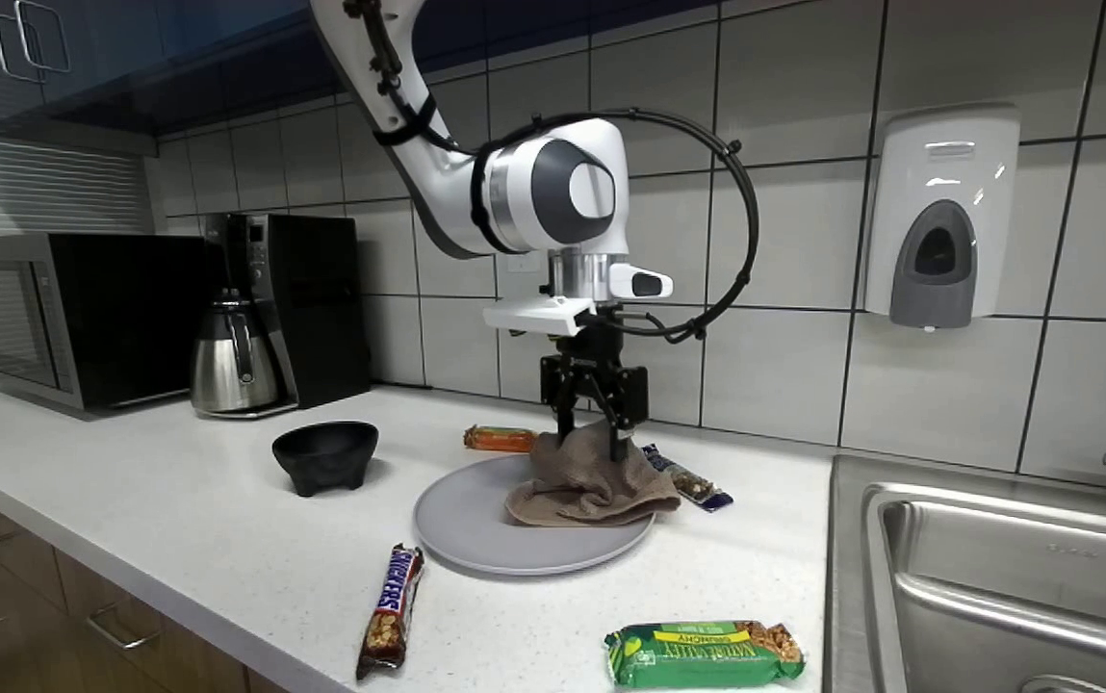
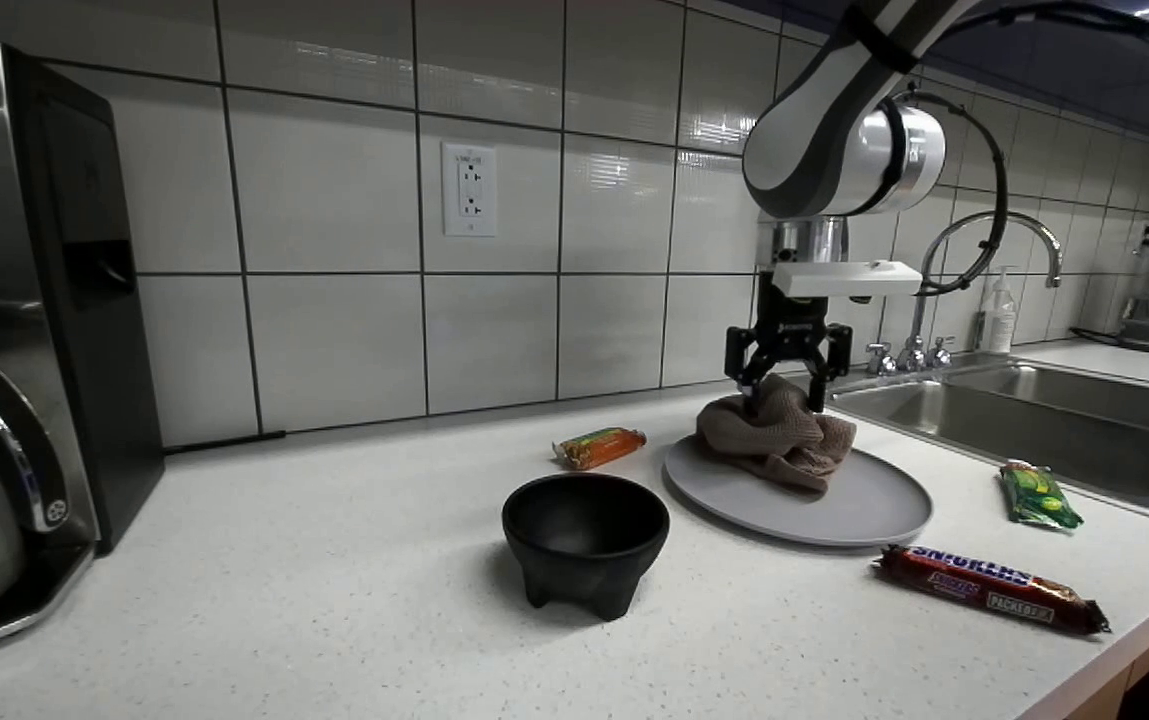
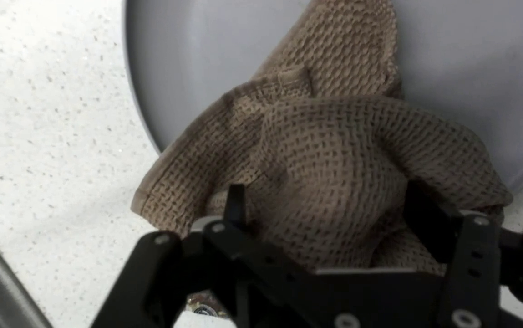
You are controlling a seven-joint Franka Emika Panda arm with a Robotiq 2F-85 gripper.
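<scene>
A crumpled brown towel [image 1: 583,496] lies on a flat grey plate [image 1: 475,529], overhanging its back edge near the wall. My gripper [image 1: 593,445] points straight down over the towel, with its fingers standing on either side of a raised fold. In the wrist view the jaws are wide apart, and the bulging towel [image 3: 325,150] fills the space between them. The left finger [image 3: 235,205] is close against the cloth; whether it presses on it I cannot tell. Both exterior views show the fingertips down at the towel's level, partly hidden by folds.
Around the plate lie an orange-wrapped bar [image 2: 599,447], a dark blue one [image 1: 692,478], a Snickers bar [image 1: 391,611] and a green Nature Valley packet [image 1: 704,654]. A black footed bowl [image 2: 584,540] stands nearby. The tiled wall is behind; a steel sink [image 1: 851,577] lies beyond the plate.
</scene>
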